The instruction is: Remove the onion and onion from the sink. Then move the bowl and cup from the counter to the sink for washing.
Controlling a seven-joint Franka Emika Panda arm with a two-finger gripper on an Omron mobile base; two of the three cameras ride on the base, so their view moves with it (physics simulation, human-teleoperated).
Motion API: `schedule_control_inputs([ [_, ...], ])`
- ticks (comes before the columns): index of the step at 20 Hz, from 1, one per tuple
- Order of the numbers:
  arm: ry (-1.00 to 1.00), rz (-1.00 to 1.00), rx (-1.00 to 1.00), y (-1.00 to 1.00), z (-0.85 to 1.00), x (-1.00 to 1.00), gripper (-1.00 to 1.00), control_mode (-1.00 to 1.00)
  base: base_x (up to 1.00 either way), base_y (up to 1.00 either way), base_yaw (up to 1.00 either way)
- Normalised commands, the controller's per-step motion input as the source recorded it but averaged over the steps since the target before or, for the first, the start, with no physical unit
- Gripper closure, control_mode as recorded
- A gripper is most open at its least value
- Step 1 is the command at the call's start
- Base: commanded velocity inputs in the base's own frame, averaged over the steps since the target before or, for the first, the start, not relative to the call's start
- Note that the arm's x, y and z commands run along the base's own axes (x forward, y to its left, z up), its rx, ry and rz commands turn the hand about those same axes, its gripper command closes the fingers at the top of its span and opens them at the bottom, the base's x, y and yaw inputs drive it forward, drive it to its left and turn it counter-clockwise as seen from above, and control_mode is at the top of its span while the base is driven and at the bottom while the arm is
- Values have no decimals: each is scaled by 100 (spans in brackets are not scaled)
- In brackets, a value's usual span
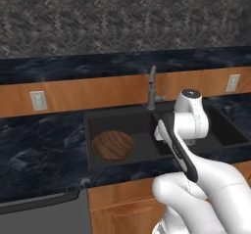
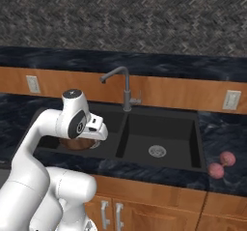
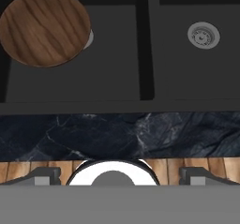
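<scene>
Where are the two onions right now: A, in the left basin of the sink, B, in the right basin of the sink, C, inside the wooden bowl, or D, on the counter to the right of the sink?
D: the right base view shows both onions side by side on the dark counter just right of the sink, while the bowl lies in the left basin.
</scene>
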Motion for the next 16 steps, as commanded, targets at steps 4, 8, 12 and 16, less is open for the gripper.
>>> schedule_control_inputs([
  [4, 0, 0, 0, 0, 0, 0, -100, 100, -18, -37, -15],
  [8, 0, 0, 0, 0, 0, 0, -100, 100, -18, -37, -10],
  [12, 0, 0, 0, 0, 0, 0, -100, 100, -14, -27, 0],
  [16, 0, 0, 0, 0, 0, 0, -100, 100, -10, -32, 1],
])
